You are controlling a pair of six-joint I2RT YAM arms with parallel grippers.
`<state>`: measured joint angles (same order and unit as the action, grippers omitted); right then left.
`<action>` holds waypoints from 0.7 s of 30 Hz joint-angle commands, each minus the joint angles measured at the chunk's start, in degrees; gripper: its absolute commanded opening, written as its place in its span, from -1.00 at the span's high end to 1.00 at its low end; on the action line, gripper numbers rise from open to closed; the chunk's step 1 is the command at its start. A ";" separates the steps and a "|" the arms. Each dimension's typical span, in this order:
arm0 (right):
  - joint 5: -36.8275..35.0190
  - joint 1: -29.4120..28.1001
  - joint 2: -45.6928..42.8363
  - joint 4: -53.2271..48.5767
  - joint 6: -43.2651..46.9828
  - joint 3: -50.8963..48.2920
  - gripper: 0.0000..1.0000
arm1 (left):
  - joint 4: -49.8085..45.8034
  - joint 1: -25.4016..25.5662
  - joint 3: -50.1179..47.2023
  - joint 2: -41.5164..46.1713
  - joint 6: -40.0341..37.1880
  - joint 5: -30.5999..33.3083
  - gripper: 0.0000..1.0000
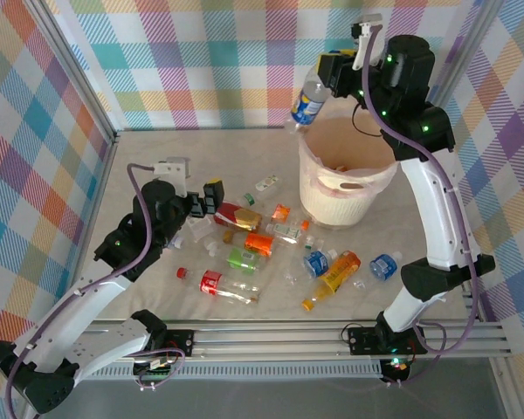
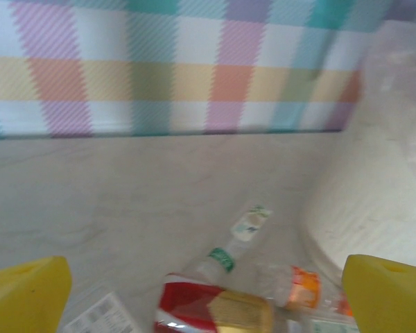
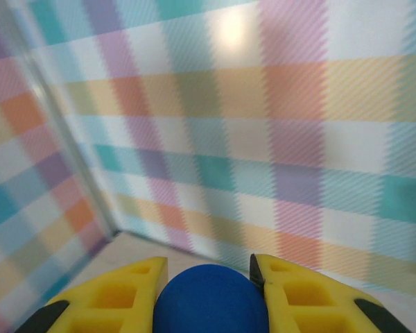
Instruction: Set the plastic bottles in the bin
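High over the far left rim of the cream-pink bin [image 1: 345,188], my right gripper [image 1: 329,77] is shut on a clear bottle with a blue label [image 1: 308,103], which hangs tilted. In the right wrist view its blue cap [image 3: 211,305] sits wedged between the yellow fingers [image 3: 118,295]. My left gripper [image 1: 211,199] stands open well above a red-labelled bottle [image 1: 237,214], which shows low between the wide-apart jaws [image 2: 208,309]. Several more crushed bottles lie across the table: orange [image 1: 258,242], green [image 1: 242,257], red [image 1: 218,284], blue [image 1: 316,262].
A green-capped bottle [image 2: 239,239] and an orange-labelled one [image 2: 301,288] lie just beyond the red one. The bin's wall [image 2: 374,208] rises close on the right of the left wrist view. Checked walls enclose the table.
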<state>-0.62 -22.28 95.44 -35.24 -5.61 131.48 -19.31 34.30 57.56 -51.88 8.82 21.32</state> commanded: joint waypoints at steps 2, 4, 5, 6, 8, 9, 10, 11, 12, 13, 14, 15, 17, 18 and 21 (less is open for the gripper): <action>-16.42 -0.30 2.18 -1.02 6.48 0.69 1.00 | -5.36 -2.11 -0.22 0.60 5.26 10.68 -1.00; -19.49 -0.30 2.06 -0.77 7.63 -0.41 1.00 | -5.96 -2.92 -0.52 0.59 6.65 11.55 -1.00; -20.60 -0.28 1.86 -0.53 8.20 -1.31 1.00 | -6.25 -3.33 -0.61 0.63 7.29 12.20 -1.00; -21.26 -0.22 1.70 -0.47 8.37 -2.13 1.00 | -6.46 -3.66 -0.71 0.60 7.76 12.58 -1.00; -21.46 0.13 1.46 -0.84 8.15 -4.10 1.00 | -7.25 -4.48 -0.87 0.51 9.39 14.10 -1.00; -21.23 0.22 1.34 -1.21 7.81 -4.91 1.00 | -7.83 -4.72 -0.98 0.40 10.32 15.13 -1.00; -20.80 0.36 1.25 -1.49 7.44 -6.31 1.00 | -8.85 -5.14 -0.96 0.21 11.67 16.50 -1.00; -20.15 0.51 1.04 -1.87 6.92 -7.73 1.00 | -9.95 -5.58 -0.94 0.03 13.12 17.77 -1.00; -19.39 0.49 0.99 -2.22 6.41 -8.93 1.00 | -11.10 -6.03 -0.83 -0.17 14.24 18.69 -1.00; -18.34 0.57 0.89 -2.42 5.87 -10.45 1.00 | -12.25 -6.60 -0.76 -0.39 15.61 19.25 -1.00; -17.32 0.61 0.72 -2.55 5.34 -11.94 1.00 | -13.38 -7.18 -0.78 -0.65 16.74 19.30 -1.00; -16.40 0.57 0.67 -2.66 4.81 -13.13 1.00 | -14.00 -7.76 -0.81 -0.75 17.57 19.20 -1.00; -14.52 0.55 0.46 -2.57 3.71 -15.77 1.00 | -14.83 -8.99 -1.08 -1.11 19.23 18.18 -1.00; -13.97 0.57 0.43 -2.56 3.34 -16.73 1.00 | -15.06 -9.48 -1.26 -1.22 19.86 17.78 -1.00; -12.78 0.58 -0.05 -2.02 2.59 -20.00 1.00 | -15.19 -10.86 -2.06 -1.47 21.54 16.44 -1.00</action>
<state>-15.73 -22.04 97.19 -38.04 -1.15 112.97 -32.34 24.77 56.55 -53.21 26.76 37.54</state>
